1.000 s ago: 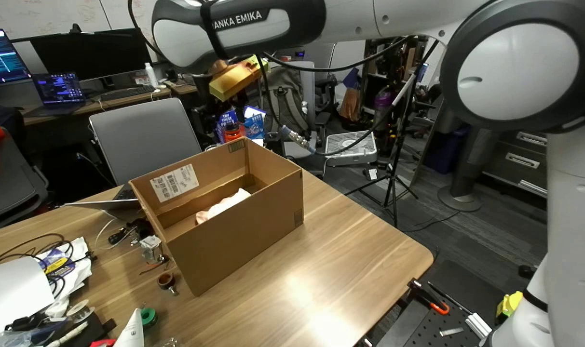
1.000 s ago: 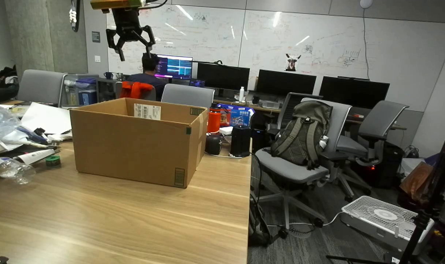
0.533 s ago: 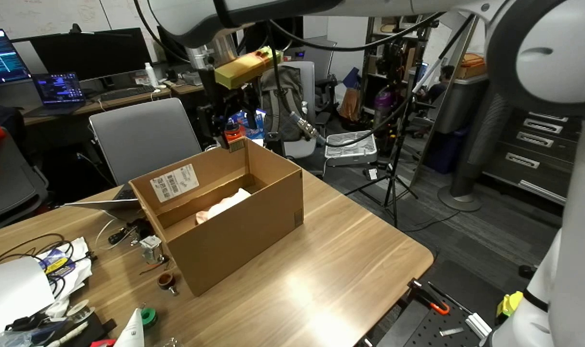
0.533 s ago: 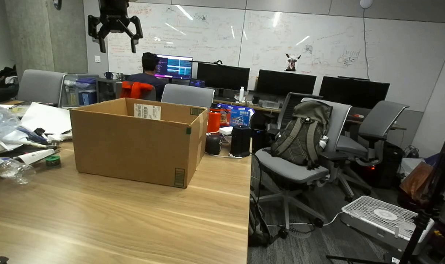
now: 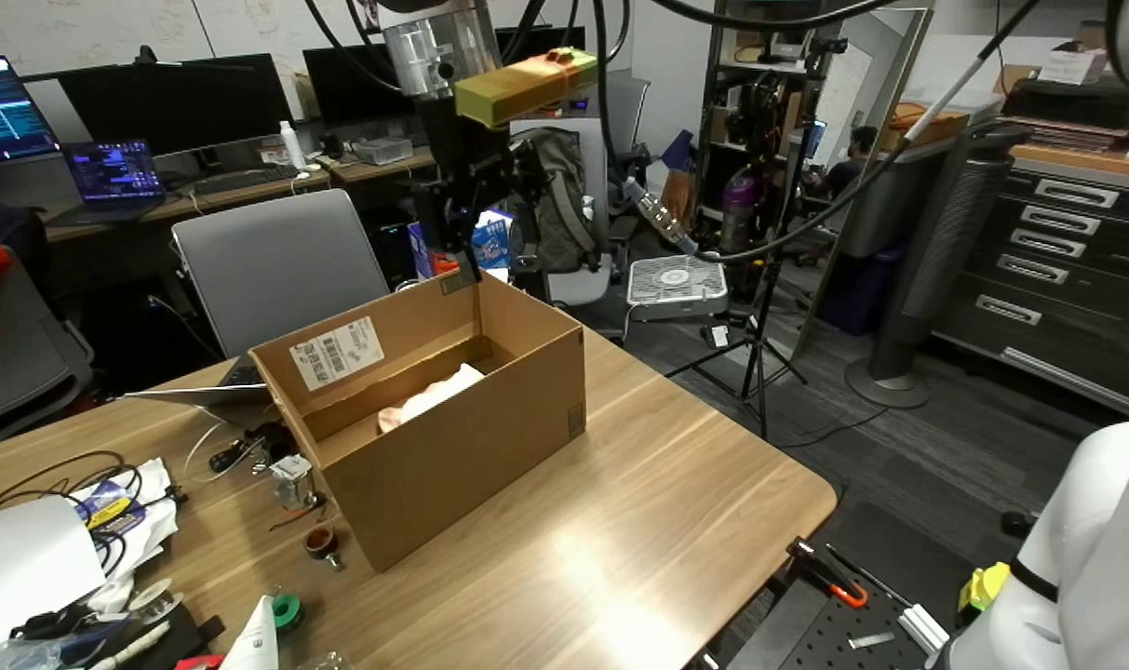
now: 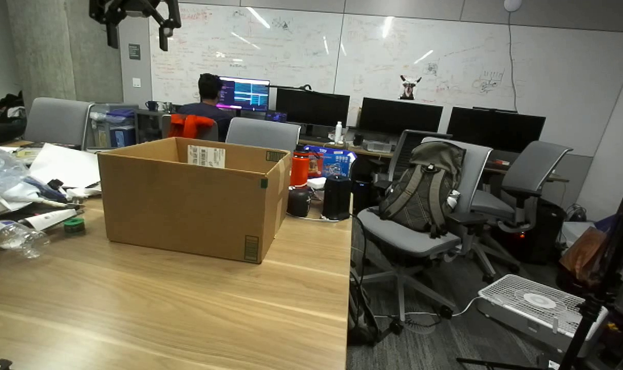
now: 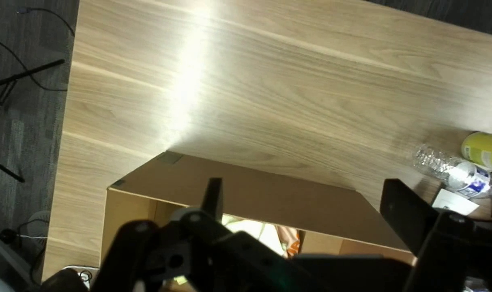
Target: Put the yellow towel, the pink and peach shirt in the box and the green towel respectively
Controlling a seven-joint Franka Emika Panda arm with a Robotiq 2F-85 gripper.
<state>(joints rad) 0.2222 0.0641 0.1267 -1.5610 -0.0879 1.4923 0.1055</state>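
Our claw (image 6: 138, 42) stands spread with nothing in its grip, upper left in an exterior view, well above the cardboard box (image 5: 462, 456) that sits left of centre in both exterior views, with a pale cloth (image 7: 250, 228) and a peach-orange cloth (image 7: 288, 236), likely the shirt, inside. We judge that the step calls for getting clear: travel level, higher than the rim, catching no wall. Before finishing, we should look straight down inside, since we cannot tell which towel, if any, the pale cloth is.
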